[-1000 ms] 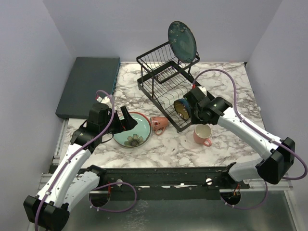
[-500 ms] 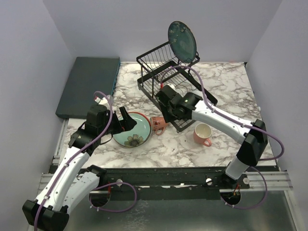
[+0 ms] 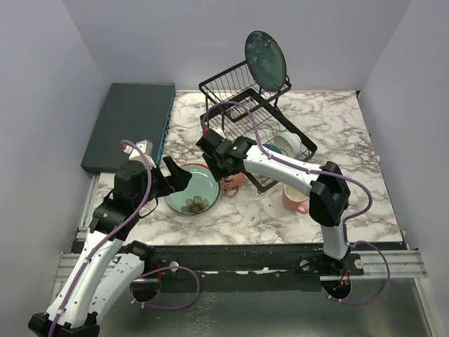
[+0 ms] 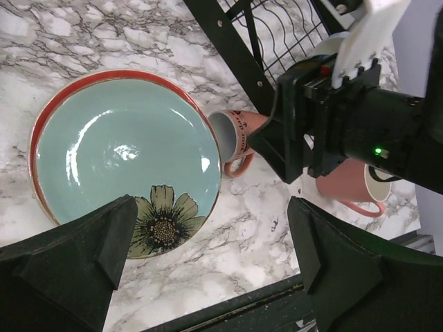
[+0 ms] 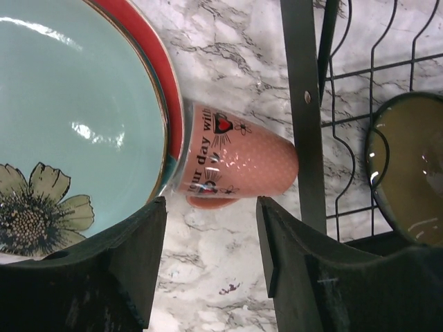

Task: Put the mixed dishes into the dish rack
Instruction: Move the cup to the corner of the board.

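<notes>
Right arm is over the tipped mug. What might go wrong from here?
The mug lies on its side against the plate rim and close to the rack bar; the open right fingers may strike either, or roll it. The left fingers hover open over the same plate, so the arms might collide.

Left arm [image 3: 105, 217] leans in from the flower plate's [image 3: 203, 186] left side, left gripper [image 3: 178, 175] poised over that rim, jaws spread wide. Right arm [image 3: 287, 167] bends hard at the elbow and stretches across, right gripper [image 3: 223, 167] pointing down just off the plate's right edge, jaws parted.
</notes>
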{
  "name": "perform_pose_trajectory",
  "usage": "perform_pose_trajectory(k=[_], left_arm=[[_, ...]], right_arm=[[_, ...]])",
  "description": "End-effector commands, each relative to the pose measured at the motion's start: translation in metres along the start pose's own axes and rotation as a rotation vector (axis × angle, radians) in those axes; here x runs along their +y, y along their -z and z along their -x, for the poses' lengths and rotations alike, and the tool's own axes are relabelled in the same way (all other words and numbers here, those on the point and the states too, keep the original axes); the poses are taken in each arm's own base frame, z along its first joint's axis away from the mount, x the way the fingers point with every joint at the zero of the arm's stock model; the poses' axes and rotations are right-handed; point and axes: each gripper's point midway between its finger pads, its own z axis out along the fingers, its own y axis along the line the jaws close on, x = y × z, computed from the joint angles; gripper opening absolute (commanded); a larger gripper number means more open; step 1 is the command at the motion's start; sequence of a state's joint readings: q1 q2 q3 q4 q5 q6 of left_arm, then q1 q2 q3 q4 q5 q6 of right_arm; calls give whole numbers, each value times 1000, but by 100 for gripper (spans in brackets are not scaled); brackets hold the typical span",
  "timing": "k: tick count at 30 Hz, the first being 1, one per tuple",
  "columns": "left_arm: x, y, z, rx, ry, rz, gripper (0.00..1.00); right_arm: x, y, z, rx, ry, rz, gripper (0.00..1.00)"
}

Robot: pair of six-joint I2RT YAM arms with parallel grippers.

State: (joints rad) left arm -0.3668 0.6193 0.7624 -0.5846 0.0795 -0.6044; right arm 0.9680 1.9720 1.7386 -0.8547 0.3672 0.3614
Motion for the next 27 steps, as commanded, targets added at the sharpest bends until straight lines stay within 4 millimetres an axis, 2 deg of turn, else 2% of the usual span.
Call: perform_pose_trajectory(k=[1,10,15,22,27], left_arm=[[6,6,8,-59,7,33,99],[8,24,22,-160,18,41,99],[9,37,30,-222,29,42,99],[8,44,33,-250,34,32,99],[8,45,33,-251,34,27,99]], right_arm=[[15,-9,13,-27,30,9,61],[13,-38,3,24,99,-126,61],[7,-45,-2,47,133,-211,61],[-3,-47,-17,103,189,-331,60],[-11,-41,-22,116,205,-400,58]])
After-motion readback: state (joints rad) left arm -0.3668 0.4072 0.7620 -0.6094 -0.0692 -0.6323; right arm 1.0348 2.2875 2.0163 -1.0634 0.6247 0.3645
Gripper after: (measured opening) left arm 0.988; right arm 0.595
